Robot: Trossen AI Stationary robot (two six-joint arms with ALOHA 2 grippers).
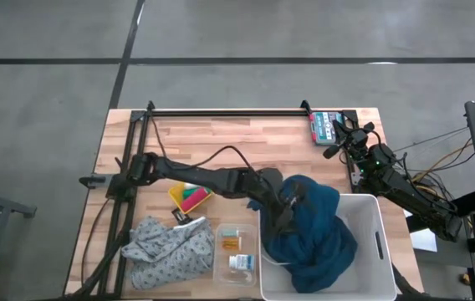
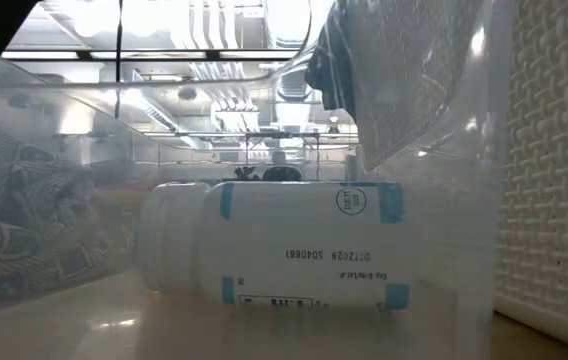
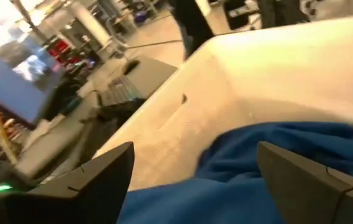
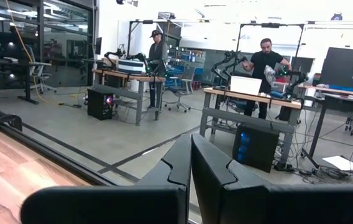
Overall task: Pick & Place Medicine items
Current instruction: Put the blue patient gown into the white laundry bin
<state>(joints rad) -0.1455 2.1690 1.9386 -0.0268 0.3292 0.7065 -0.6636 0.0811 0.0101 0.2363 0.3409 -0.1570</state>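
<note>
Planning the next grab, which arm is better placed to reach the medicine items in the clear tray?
Left, probably. Its open left gripper hovers over the blue cloth beside the clear tray; the shut right gripper waits at the far corner.

A wooden table (image 1: pixel 246 138) carries everything. A grey cloth (image 1: pixel 169 251), a clear tray (image 1: pixel 236 252) and a white bin (image 1: pixel 370 251) are ranged along its near edge, a yellow item (image 1: pixel 189 197) lies mid-table, and a green box (image 1: pixel 324 127) sits at the far right corner
</note>
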